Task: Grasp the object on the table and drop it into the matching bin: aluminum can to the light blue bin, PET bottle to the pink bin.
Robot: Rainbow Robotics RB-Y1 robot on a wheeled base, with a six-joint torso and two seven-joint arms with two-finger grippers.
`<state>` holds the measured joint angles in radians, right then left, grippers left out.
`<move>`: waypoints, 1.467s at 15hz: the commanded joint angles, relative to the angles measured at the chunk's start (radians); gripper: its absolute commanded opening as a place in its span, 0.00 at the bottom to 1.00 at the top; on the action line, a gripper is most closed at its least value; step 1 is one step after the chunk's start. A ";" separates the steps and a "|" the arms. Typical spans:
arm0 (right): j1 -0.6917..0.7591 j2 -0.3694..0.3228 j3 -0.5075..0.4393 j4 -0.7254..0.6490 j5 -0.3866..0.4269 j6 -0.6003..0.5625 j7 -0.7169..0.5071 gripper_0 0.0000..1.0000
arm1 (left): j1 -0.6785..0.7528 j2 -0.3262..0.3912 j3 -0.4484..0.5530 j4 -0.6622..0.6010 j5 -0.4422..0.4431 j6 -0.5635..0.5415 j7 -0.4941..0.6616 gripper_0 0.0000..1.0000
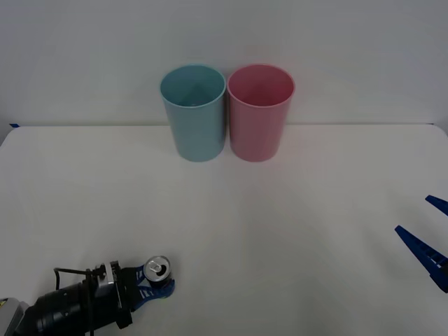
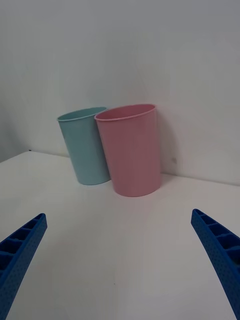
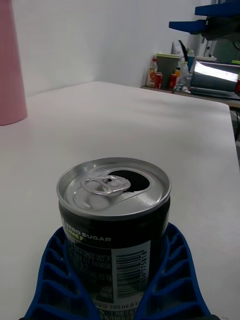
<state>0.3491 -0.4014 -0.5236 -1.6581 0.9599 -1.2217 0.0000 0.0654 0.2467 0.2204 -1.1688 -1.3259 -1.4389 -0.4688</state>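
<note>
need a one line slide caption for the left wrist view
Blue ribbed left gripper closed around the small dark-bodied aluminum can with its opened silver pull-tab top, standing upright on the white table.

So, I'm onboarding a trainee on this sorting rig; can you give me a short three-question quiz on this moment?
1. True or false: the left end effector is shut on the aluminum can.
2. Which bin must that can go to: A) the pink bin, B) the light blue bin?
3. Fill in: the right end effector is ____ and holds nothing.

Key: 1 true. 2 B. 3 open.
</note>
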 commanded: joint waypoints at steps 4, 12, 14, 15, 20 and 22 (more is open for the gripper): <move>0.000 0.000 0.000 0.000 0.000 0.000 0.000 1.00 | -0.009 0.000 0.076 -0.012 0.083 0.031 0.019 0.00; 0.000 0.000 0.000 0.000 0.000 0.000 0.000 1.00 | -0.007 0.000 0.093 -0.218 0.160 0.163 0.211 0.00; 0.000 0.000 0.000 0.000 0.000 0.000 0.000 1.00 | -0.007 0.000 0.099 -0.285 0.165 0.178 0.291 0.00; 0.000 0.000 0.000 0.000 0.000 0.000 0.000 1.00 | -0.007 0.000 0.100 -0.310 0.168 0.187 0.320 0.00; 0.000 0.000 0.000 0.000 0.000 0.000 0.000 1.00 | -0.004 0.002 0.126 -0.465 0.169 0.258 0.492 0.00; 0.000 0.000 0.000 0.000 0.000 0.000 0.000 1.00 | -0.002 0.002 0.125 -0.525 0.168 0.330 0.536 0.00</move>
<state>0.3491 -0.4014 -0.5236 -1.6581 0.9599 -1.2217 0.0000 0.0625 0.2484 0.3454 -1.6706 -1.1576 -1.1362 0.0494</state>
